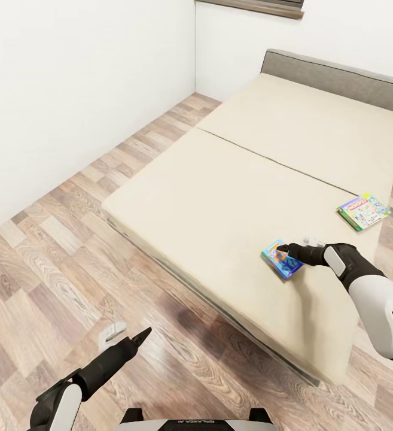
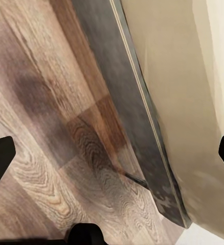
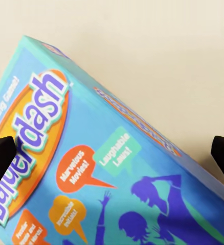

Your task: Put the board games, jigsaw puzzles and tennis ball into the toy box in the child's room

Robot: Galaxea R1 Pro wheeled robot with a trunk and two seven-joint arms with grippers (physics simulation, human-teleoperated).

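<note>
Reaching w/ right pincer [image 1: 287, 249], spread, over flat blue Balderdash game box [image 1: 282, 258] on beige bed [image 1: 220, 197]; green-white Monopoly box [image 1: 363, 211] untouched. Left pincer [image 1: 137, 336] spread, idle. Nothing boxed yet.

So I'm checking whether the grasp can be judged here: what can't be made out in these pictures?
- Right pincer, head view: its fingertips overlap the blue board game; contact is unclear.
- Right wrist view: the blue game is cut off by the edges.
- Monopoly game, head view: small print too small.
- Left pincer, head view: jaw gap unreadable.
- Bed: far corner cut off by the edge.
</note>
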